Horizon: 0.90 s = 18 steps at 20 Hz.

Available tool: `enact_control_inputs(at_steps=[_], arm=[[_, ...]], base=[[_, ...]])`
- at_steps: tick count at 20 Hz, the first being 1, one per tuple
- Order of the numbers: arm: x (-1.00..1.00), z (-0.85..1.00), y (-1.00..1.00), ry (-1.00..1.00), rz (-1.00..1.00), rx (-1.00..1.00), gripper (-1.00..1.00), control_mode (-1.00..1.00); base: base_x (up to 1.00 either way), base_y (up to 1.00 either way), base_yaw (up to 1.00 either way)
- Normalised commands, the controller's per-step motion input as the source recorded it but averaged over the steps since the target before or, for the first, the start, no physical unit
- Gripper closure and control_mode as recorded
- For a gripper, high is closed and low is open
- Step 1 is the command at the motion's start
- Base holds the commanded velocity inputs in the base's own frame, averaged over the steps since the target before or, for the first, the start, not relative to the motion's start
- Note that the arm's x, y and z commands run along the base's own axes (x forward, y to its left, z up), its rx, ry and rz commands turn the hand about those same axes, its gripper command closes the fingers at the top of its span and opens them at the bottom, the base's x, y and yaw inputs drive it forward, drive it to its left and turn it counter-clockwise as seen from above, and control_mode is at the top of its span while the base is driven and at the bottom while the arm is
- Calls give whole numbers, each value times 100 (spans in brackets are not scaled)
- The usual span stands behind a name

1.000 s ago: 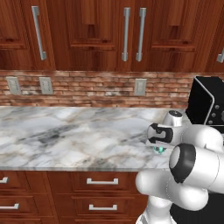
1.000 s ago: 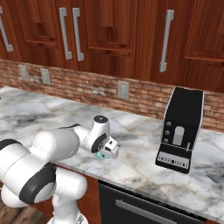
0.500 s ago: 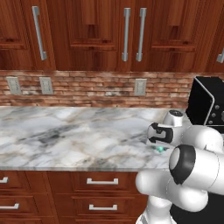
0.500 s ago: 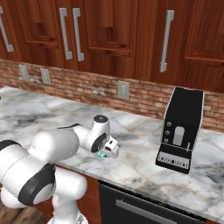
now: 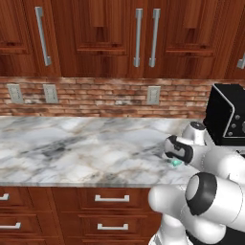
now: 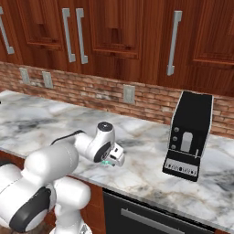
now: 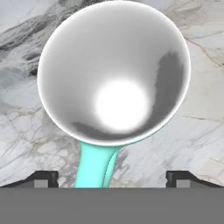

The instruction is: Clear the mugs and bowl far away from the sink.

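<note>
Item, from my station: marble counter [image 5: 72, 153]. Mug [image 7: 113, 72] (teal handle at 6 o'clock, pale inside) stands upright on it, directly under the gripper [image 7: 113, 178]. Claw spread wide, fingertips [image 7: 41, 178] clear of the mug. Black coffee machine [image 6: 189, 135] at 3 o'clock.

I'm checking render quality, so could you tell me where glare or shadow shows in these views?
Hand view: a bright white glare spot inside the mug, dark shading on its right inner wall. Left base view: the marble counter is evenly lit and sharp. Right base view: soft shadow beside the coffee machine.
</note>
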Motion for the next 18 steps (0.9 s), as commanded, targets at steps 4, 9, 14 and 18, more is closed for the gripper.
enact_control_inputs(at_steps=[4, 9, 14, 18], arm=[[-17, 24, -3, -15, 0, 1, -100, -100], [-4, 42, 0, -15, 0, 0, -100, -100], [-28, 50, 1, -14, 0, 0, -100, -100], [-49, 74, 0, -20, -1, 0, -100, -100]], base=[[0, 0, 0], [0, 0, 0], [0, 0, 0], [0, 0, 0]])
